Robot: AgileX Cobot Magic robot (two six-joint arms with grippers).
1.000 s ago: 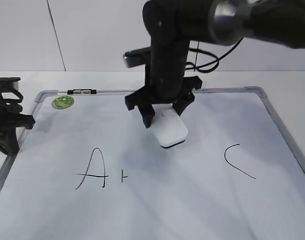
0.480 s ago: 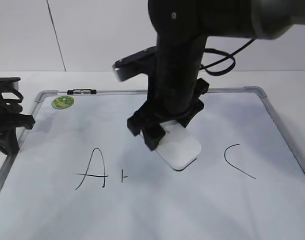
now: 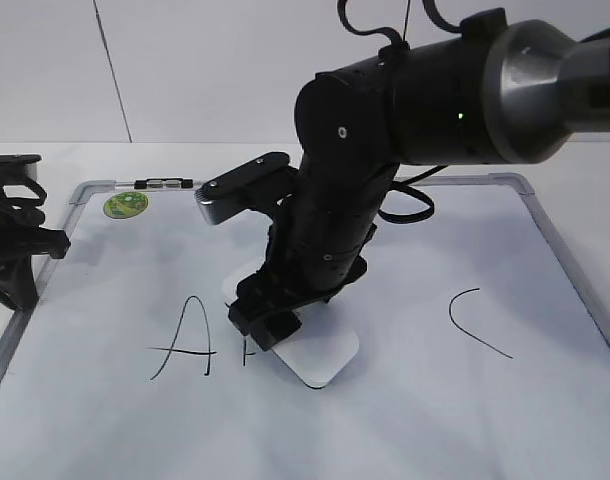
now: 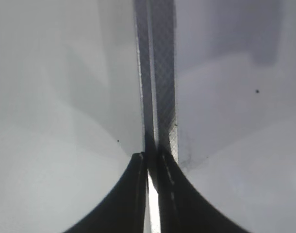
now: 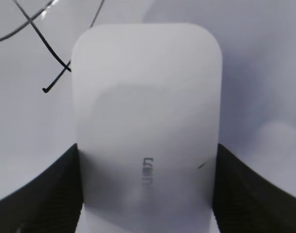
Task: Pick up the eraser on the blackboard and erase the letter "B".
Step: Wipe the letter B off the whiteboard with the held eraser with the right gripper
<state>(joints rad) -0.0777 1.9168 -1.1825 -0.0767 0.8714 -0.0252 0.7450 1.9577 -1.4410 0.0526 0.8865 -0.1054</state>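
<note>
My right gripper [image 3: 285,325] is shut on the eraser [image 3: 323,357], a flat white block with small grey print on top [image 5: 147,121], and holds it flat on the blackboard [image 3: 435,420]. The eraser sits in the middle front of the board, just right of the "A" [image 3: 185,338]. Of the letter "B" only a short black stroke [image 3: 243,354] shows, at the gripper's left edge. Thin black strokes [image 5: 46,43] lie just past the eraser's far left corner in the right wrist view. My left gripper [image 4: 150,158] is shut and empty over the board's metal frame [image 4: 162,73].
An open curved "C" [image 3: 475,322] is at the board's right. A round green sticker [image 3: 125,205] and a small clip [image 3: 163,183] are at the far left corner. My left arm [image 3: 10,235] rests at the board's left edge.
My right gripper has carried the eraser from the board's upper middle forward and to the left, down to the remaining "B" stroke, turning as it went. The left arm has not moved.
</note>
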